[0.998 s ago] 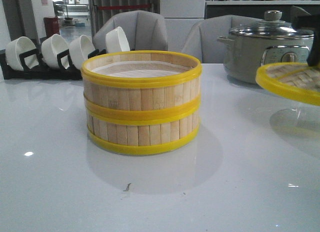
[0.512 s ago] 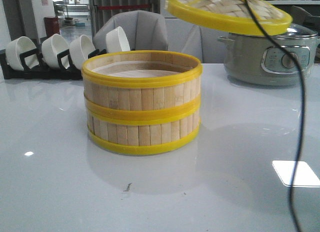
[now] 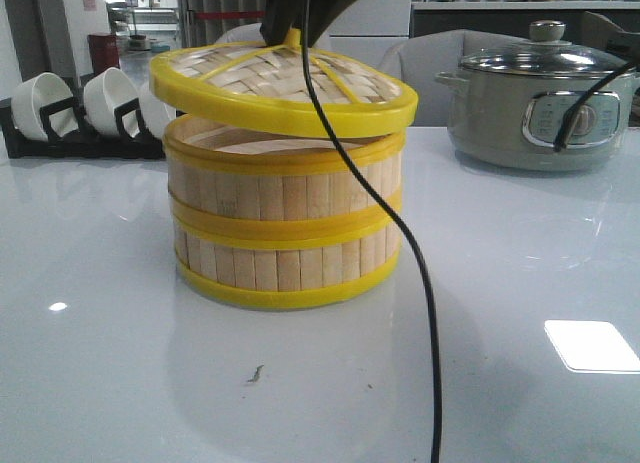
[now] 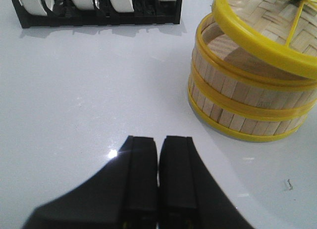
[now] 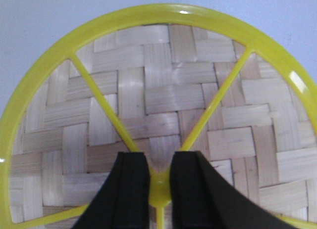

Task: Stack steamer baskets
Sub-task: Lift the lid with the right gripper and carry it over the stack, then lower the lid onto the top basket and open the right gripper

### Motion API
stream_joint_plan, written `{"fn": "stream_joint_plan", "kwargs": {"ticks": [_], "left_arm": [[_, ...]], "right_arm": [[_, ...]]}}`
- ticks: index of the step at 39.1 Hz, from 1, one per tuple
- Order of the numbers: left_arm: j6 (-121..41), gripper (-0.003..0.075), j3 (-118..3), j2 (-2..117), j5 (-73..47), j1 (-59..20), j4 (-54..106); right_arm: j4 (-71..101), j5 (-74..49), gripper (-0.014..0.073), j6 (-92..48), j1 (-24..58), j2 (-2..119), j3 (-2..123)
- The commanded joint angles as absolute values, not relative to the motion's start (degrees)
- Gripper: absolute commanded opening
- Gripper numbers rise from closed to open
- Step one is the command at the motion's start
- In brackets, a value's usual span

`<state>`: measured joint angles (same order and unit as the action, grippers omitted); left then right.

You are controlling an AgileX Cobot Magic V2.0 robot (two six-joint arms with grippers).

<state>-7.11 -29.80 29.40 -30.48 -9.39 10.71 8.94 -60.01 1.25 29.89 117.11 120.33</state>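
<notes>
Yellow-rimmed lid [image 3: 285, 83] hung tilted in the right gripper [image 5: 159, 182], which pinched its knob just over the stacked steamer baskets [image 3: 285, 223], so it could land crooked and slide off, while the left gripper [image 4: 158, 155] stayed pressed together nearby.

Lid: I see the woven bamboo lid [image 5: 163, 105] filling nearly the whole view; flat pale strips crossed in a basket weave; yellow rim curving round them
Spokes: thin yellow ribs run from the rim to a yellow hub low in the middle
Right hand: my right hand [image 5: 159, 182] has its two black fingers [image 5: 130, 189] set either side of that hub, pressed against it; the yellow shows in the narrow gap between them
Bench: pale bench [image 5: 44, 16] visible beyond the rim
</notes>
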Motion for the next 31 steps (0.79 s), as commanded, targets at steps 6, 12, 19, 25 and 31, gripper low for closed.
{"fn": "stream_joint_plan", "kwargs": {"ticks": [6,12,19,25,31], "left_arm": [[-6.39,0.0085,-31.45,29.65,-25.39,-9.4,11.36],[-6.39,0.0085,-31.45,29.65,-25.39,-9.4,11.36],[-6.39,0.0085,-31.45,29.65,-25.39,-9.4,11.36],[-6.39,0.0085,-31.45,29.65,-25.39,-9.4,11.36],[-6.39,0.0085,-31.45,29.65,-25.39,-9.4,11.36]], "right_arm": [[9.39,-54.88,0.0027,0.9,29.91,115.08,122.55],[9.39,-53.53,0.0027,0.9,29.91,116.17,123.12],[9.39,-54.72,0.0027,0.9,29.91,118.31,126.18],[9.39,-55.87,0.0027,0.9,29.91,119.28,127.39],[9.39,-55.94,0.0027,0.9,29.91,119.3,127.39]]}}
